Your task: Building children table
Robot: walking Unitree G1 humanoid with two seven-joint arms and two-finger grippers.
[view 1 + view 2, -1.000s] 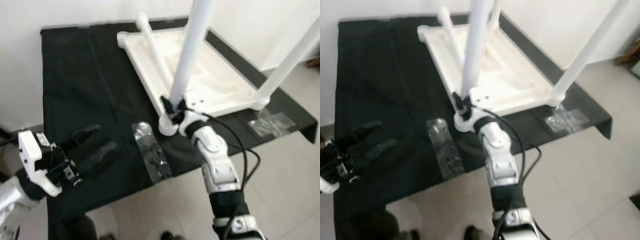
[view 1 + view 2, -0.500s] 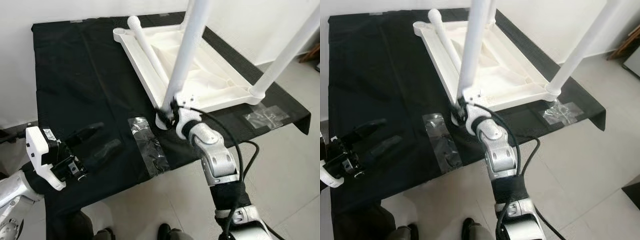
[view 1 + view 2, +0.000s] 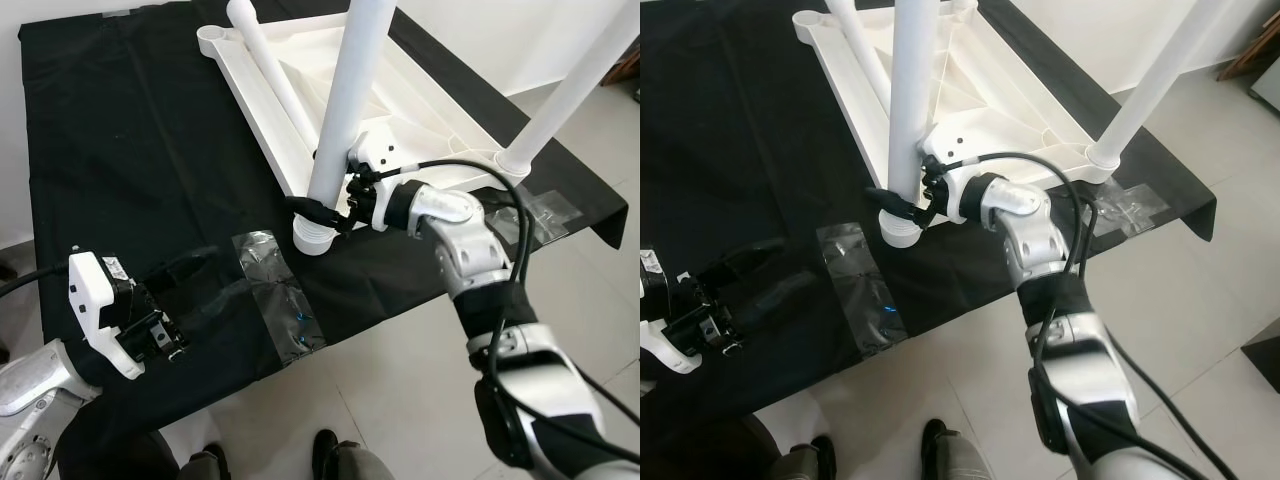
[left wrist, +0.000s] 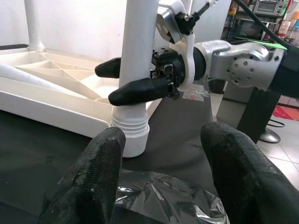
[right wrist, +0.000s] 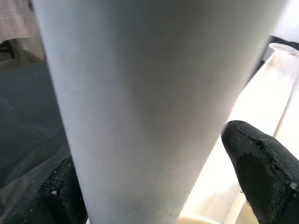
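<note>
The right gripper (image 3: 322, 208) has its two long black fingers (image 4: 140, 89) set on either side of a tall white plastic tube leg (image 3: 338, 120), low down, just above the ribbed collar where the leg meets its round corner socket (image 3: 312, 238). They look open around the tube rather than closed against it. That leg rises from the near corner of the upside-down white plastic table top (image 3: 400, 130), which lies on a black cloth-covered bench (image 3: 130, 160). A second leg (image 3: 570, 95) stands upright at the corner further right, and a loose leg (image 3: 272, 75) lies flat along the top's left rim.

The left gripper (image 3: 195, 290) hovers low over the cloth near the front edge, fingers spread and holding nothing, beside a crinkled clear plastic bag (image 3: 275, 290).

My guess is the leg is light, stiff and smooth, so it could slip while being twisted; gripping low near the collar seems sensible, since a high hold would lever against the socket.
</note>
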